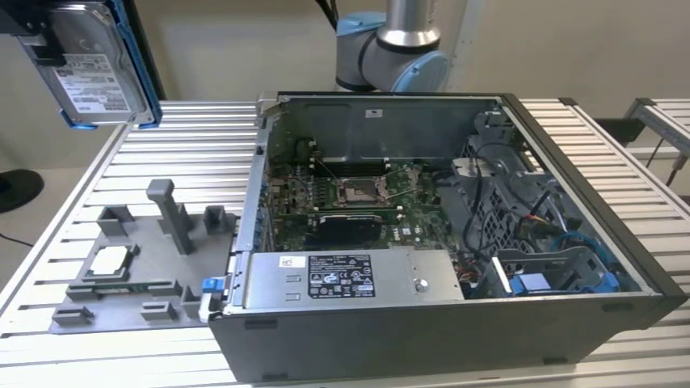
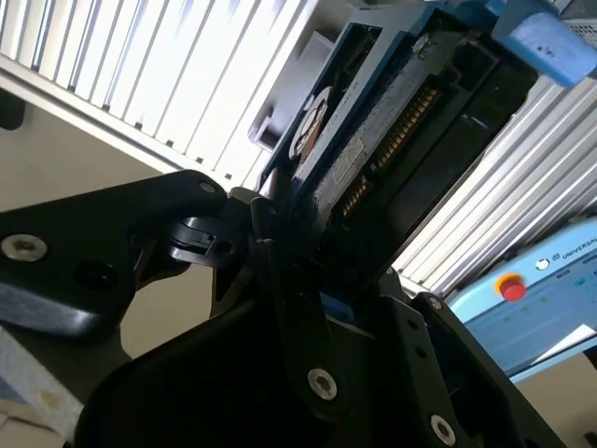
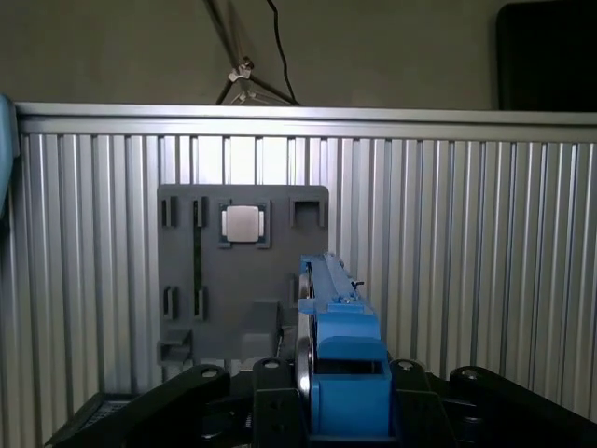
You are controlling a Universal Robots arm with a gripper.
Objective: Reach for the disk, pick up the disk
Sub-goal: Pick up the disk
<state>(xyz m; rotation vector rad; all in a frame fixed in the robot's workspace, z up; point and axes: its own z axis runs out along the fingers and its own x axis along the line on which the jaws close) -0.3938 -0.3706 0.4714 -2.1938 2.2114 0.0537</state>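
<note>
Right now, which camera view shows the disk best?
The exterior view: the disk shows its labelled face and blue frame, held above the table. The first wrist view shows the disk edge-on in the claw; the second wrist view shows the disk close and slanted.

The claw [image 3: 340,378] hangs raised high, apparently clamped on the disk [image 1: 92,69].
</note>
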